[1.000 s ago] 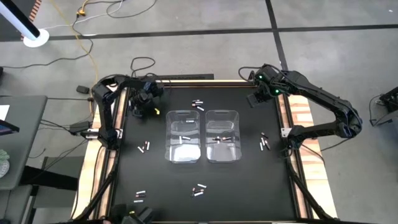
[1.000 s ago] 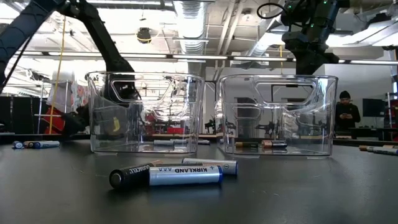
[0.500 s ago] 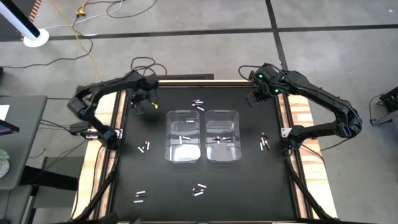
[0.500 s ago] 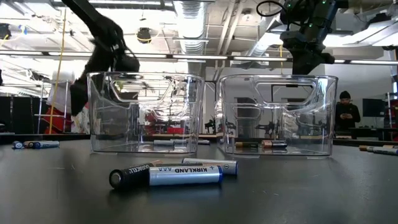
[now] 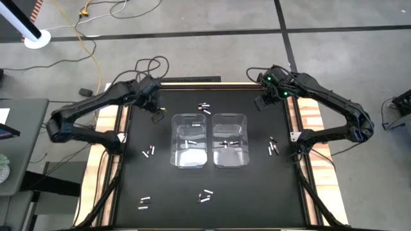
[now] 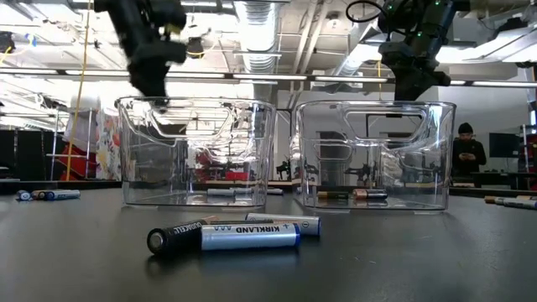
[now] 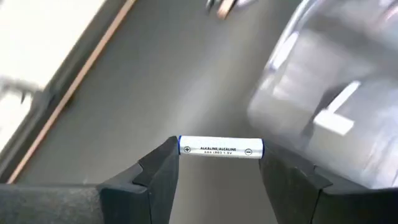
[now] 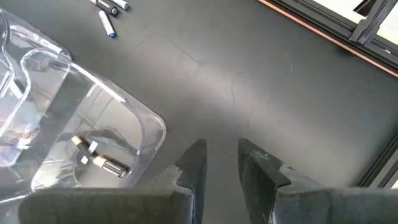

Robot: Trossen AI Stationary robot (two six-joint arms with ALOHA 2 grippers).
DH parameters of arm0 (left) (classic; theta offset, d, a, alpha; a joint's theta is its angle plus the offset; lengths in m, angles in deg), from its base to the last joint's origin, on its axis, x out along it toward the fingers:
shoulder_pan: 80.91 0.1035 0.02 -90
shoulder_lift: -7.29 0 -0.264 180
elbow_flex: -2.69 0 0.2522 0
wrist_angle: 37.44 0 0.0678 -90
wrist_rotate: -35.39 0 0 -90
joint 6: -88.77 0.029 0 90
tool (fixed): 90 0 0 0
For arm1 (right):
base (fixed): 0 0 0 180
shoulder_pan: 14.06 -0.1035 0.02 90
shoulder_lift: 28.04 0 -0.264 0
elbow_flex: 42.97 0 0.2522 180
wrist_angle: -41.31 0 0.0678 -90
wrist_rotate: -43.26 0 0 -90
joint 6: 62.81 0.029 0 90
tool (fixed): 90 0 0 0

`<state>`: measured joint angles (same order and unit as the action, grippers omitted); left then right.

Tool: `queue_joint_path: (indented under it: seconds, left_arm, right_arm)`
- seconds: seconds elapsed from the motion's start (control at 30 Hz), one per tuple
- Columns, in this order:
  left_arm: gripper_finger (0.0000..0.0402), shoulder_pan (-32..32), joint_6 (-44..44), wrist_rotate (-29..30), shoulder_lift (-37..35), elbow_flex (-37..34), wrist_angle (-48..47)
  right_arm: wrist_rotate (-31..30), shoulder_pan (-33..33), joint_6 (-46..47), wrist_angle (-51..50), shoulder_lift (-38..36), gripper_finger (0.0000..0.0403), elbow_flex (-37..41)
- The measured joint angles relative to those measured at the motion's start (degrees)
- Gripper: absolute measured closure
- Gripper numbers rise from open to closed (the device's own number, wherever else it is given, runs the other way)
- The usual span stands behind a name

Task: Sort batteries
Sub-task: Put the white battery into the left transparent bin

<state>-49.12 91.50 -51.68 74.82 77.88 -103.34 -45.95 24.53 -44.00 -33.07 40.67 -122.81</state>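
The left gripper (image 7: 219, 163) is clamped end to end on a white AAA alkaline battery (image 7: 221, 148), its two fingers spread about as wide as the cell is long. In the high view this gripper (image 5: 155, 109) now sits left of centre in the upper part of the frame, just off the upper left corner of the left clear bin (image 5: 189, 120); a second ago it hung farther toward the upper left edge of the black surface (image 5: 257, 192), and the arm has since stretched out and swung toward the bins. The low view agrees: the gripper (image 6: 155, 63) has risen to the upper left of that frame, above the bin's rim. I judge the pick is done and the carry is under way, with the drop into that bin next, though the blurred wrist view leaves it unclear whether the battery is already over the rim. The right gripper (image 8: 217, 163) has not moved; it hovers at the upper right of the surface in the high view (image 5: 264, 101), fingers a little apart and holding nothing. Loose batteries (image 5: 205, 196) lie scattered elsewhere, so plenty of sorting remains.
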Motion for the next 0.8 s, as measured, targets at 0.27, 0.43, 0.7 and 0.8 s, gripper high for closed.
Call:
queue_joint_path:
  seconds: [0.27, 0.43, 0.7, 0.8]
  left_arm:
    - [0.0201, -13.61, -3.98, 0.22, 1.90, 0.00, 13.94]
    - [0.0200, -19.56, -7.26, 1.26, 6.79, 0.00, 18.60]
    - [0.0200, -24.79, -13.01, 3.84, 17.00, 3.81, 18.09]
    - [0.0200, -26.23, -13.35, 4.11, 21.66, 7.12, 16.58]
  right_arm:
    - [0.00, 0.00, -1.38, -0.02, 0.00, 0.0296, 0.00]
    - [0.00, 0.00, -2.48, -0.17, 0.00, 0.0296, 0.00]
    - [0.00, 0.00, -5.69, -0.87, 0.00, 0.0296, 0.00]
    - [0.00, 0.00, -7.26, -0.95, 0.00, 0.0296, 0.00]
